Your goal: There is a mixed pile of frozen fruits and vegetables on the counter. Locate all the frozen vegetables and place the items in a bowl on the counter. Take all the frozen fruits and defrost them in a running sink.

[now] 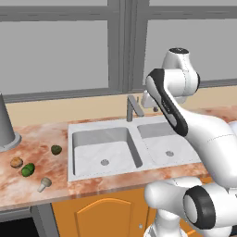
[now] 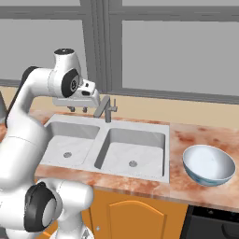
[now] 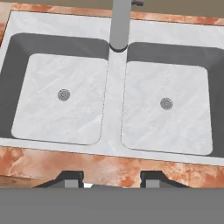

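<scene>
While the arm hangs high over the sink (image 1: 104,152), nothing of the task is done yet. Left to right on the table (image 1: 32,139), left base view: grey pot (image 1: 5,125) at the far left edge, then the pile of four. Orange-tan ball (image 1: 16,162) is leftmost, the bright green oblong (image 1: 28,169) just beside it, its long axis running diagonally, near-left to far-right. Mushroom (image 1: 44,183) sits nearest the front edge, cap toward the sink, stem pointing left. Dark olive ball (image 1: 56,149) is furthest back and closest to the left basin. All four lie apart from the sink rim.

Next the double sink, faucet (image 1: 133,107) behind the divider, no water visible. Gripper (image 2: 78,109) hovers above the front of the sink, midway between the basins, just left of the faucet in the right base view, pointing down. Jaws open and holding nothing; the hand view looks straight down at both drains with the tips at the bottom.

Far right, well past the sink: the bowl (image 2: 208,165), nothing in it.

Key relation: the pile lies to the arm's left and lower, on the opposite side of the sink from the bowl. My read: the open jaws must swing left and down. The olive ball looks the nearest pick.
</scene>
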Controlling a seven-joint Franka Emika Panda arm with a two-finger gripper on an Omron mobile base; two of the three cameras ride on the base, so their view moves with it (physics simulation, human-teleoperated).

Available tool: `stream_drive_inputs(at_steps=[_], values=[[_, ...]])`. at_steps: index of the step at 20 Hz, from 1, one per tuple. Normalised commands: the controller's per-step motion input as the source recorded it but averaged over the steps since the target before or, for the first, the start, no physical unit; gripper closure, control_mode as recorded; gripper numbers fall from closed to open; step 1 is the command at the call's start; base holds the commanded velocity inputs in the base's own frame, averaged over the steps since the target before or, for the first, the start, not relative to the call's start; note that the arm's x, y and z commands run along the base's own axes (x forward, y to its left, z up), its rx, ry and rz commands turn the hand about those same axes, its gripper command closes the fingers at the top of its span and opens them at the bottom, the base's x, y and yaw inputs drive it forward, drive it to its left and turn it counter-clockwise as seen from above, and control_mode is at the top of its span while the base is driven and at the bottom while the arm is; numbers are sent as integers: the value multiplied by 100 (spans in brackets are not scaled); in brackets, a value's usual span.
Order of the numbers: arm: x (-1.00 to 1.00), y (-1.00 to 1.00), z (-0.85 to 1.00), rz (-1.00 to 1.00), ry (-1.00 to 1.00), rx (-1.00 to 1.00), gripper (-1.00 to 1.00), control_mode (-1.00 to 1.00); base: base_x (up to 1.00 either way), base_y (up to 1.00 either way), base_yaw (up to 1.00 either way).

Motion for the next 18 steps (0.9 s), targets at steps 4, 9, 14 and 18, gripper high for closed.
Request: stream_drive_inputs(at_steps=[4, 9, 14, 18], values=[[-30, 19, -8, 2, 3, 0, -100, -100, 0, 0, 0], [-47, 59, 0, 0, 4, -1, -100, -100, 0, 0, 0], [-15, 96, -31, -1, 5, -4, -100, -100, 0, 0, 0], [0, 65, -41, -4, 7, -1, -100, -100, 0, 0, 0]])
